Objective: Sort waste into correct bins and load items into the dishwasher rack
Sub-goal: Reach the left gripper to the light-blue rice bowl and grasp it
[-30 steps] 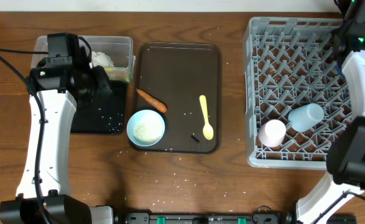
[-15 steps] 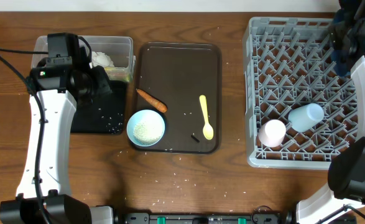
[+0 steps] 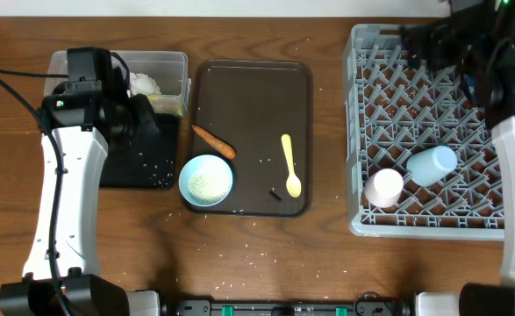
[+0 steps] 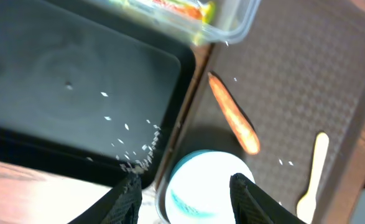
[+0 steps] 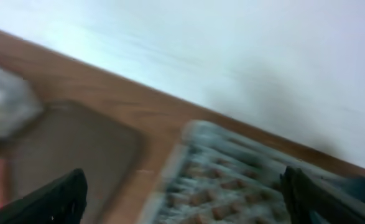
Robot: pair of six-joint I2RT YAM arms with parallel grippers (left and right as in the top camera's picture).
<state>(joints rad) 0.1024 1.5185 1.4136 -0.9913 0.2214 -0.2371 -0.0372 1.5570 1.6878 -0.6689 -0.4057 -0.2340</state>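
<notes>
The right arm is swinging left of where it was a second ago, its gripper [image 3: 418,39] now hanging over the far edge of the grey pegged rack [image 3: 415,123]. Its wrist view is blurring, yet the fingers are standing wide apart, empty. The left gripper [image 4: 183,182] is staying put, spread and empty, over the glossy black tray [image 4: 58,81], which the arm is half hiding from overhead. The carrot piece [image 3: 213,140] is lying on the brown tray [image 3: 253,96].
</notes>
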